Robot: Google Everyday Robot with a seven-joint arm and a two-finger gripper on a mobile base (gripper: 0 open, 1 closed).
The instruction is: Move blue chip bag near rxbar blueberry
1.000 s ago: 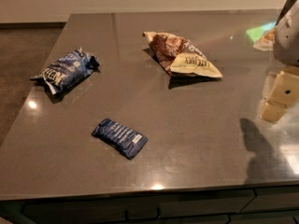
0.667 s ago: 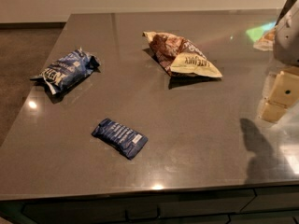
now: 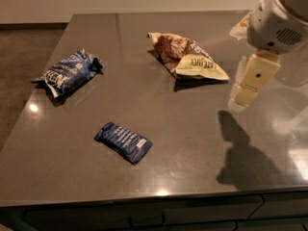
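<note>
The blue chip bag [image 3: 69, 73] lies at the left of the grey table [image 3: 192, 129], puffy and wrinkled with white lettering. The rxbar blueberry [image 3: 123, 142], a small flat dark blue bar, lies nearer the front edge, below and to the right of the bag. My gripper [image 3: 248, 90] hangs above the right side of the table, far from both, with its cream finger pointing down and its shadow on the tabletop below it.
A brown and cream chip bag [image 3: 185, 57] lies at the back middle of the table, just left of the gripper. The white arm housing [image 3: 284, 13] fills the upper right corner. The table's front edge runs along the bottom.
The arm has shifted a little to the left, toward the table's middle. The bags and the bar have not moved.
</note>
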